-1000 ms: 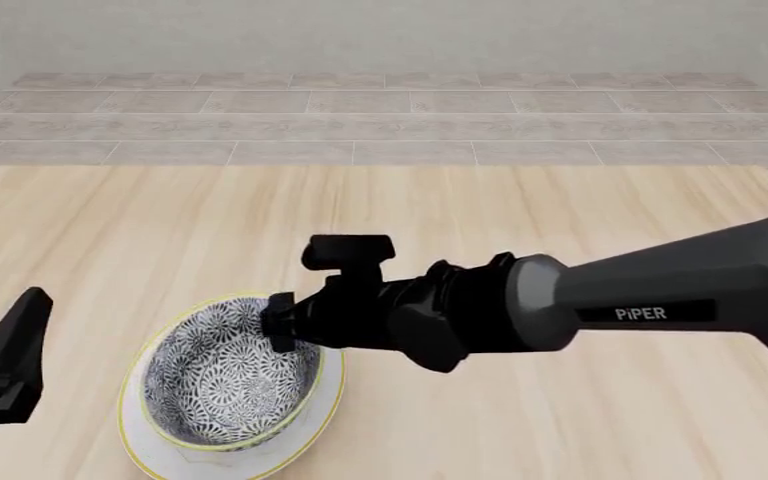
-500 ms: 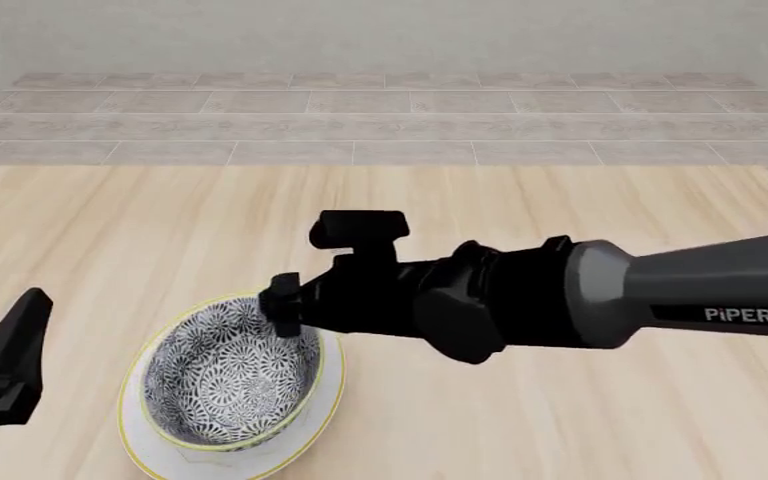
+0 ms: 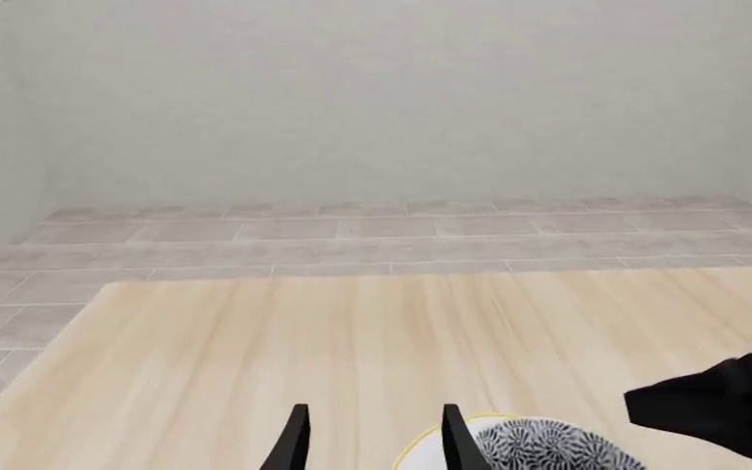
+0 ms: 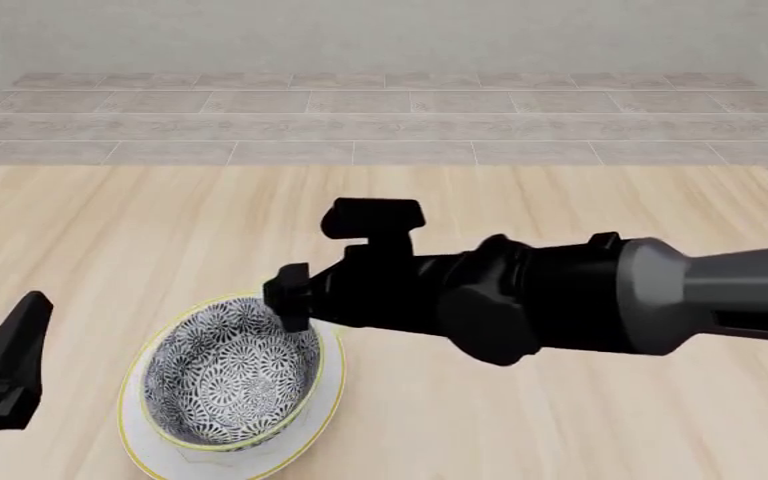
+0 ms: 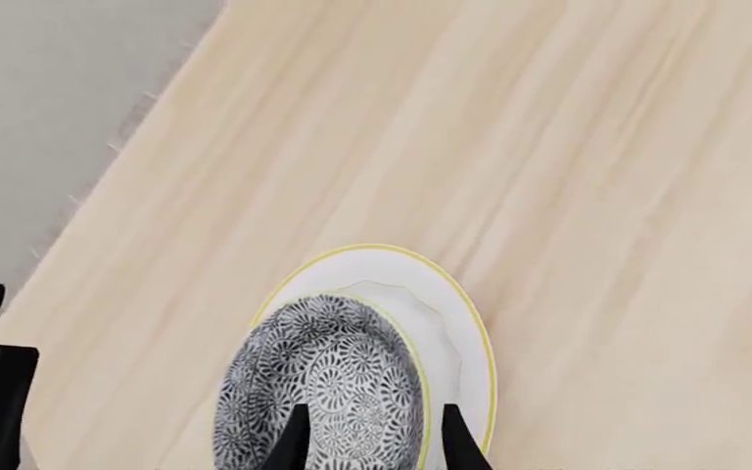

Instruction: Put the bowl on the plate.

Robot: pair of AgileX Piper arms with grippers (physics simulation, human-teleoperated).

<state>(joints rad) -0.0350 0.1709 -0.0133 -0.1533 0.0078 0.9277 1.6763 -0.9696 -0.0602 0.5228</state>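
Note:
The patterned grey and white bowl (image 4: 231, 378) sits inside the white yellow-rimmed plate (image 4: 332, 398) at the table's front left. My right gripper (image 4: 288, 298) hangs just above the bowl's far right rim, open and holding nothing. In the right wrist view its fingertips (image 5: 295, 439) frame the bowl (image 5: 324, 382) and the plate (image 5: 452, 328) from above. My left gripper (image 4: 8, 368) stands open at the left edge, apart from the plate. The left wrist view shows its fingertips (image 3: 454, 441) beside the bowl (image 3: 548, 450).
The light wooden table (image 4: 558, 220) stretches away behind the plate to a tiled floor and a wall. The table's left edge (image 5: 128, 147) runs close to the plate. The right arm (image 4: 571, 300) spans the front right area.
The right gripper has lifted slightly off the bowl's rim and the arm has risen toward the camera. Bowl, plate and left gripper have stayed put.

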